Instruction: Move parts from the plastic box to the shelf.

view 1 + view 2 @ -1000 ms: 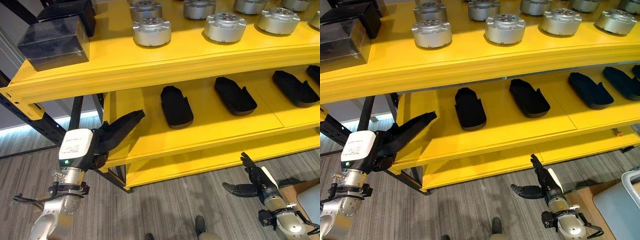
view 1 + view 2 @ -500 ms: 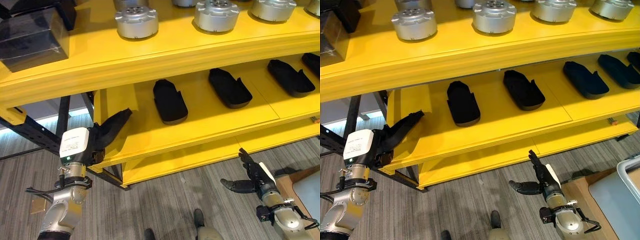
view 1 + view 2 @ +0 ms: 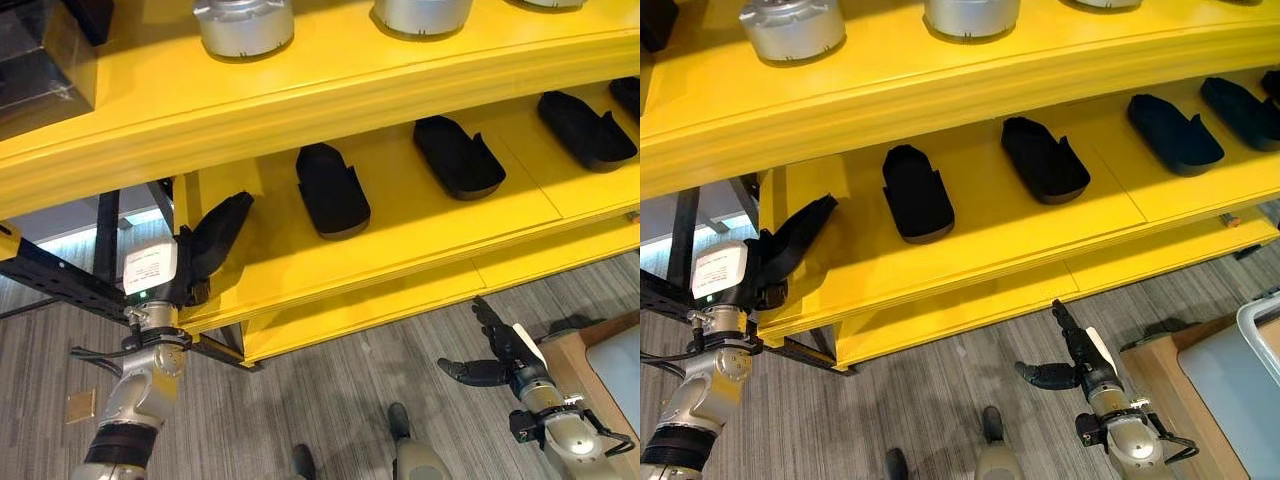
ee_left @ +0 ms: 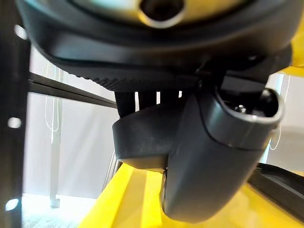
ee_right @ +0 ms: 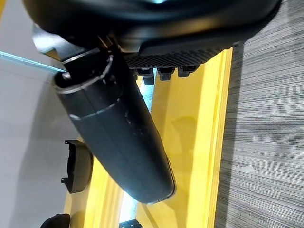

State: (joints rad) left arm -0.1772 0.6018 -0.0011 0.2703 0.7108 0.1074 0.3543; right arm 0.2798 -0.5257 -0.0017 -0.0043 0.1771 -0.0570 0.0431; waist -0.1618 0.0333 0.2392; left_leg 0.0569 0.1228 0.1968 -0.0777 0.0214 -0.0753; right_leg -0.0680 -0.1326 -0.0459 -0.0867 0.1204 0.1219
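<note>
Beyond the tips of my left hand, whose fingers are closed and hold a black part, lie the black parts already on the middle board of the yellow shelf: the nearest black part is a little way past my fingertips, a second one farther along, a third well apart at the far end. My right hand hangs low over the grey floor, fingers spread and relaxed, thumb out to the side, gripping nothing. Off to the outer side of that hand I see a pale corner of what I take to be the plastic box; its inside is hidden from me. Judging by the parts on the shelf, they are stiff moulded shells, likely light, smooth enough to slip, with raised side walls and one open notched end. I would pinch across the two long walls near the middle, thumb on one wall and fingers on the other.
</note>
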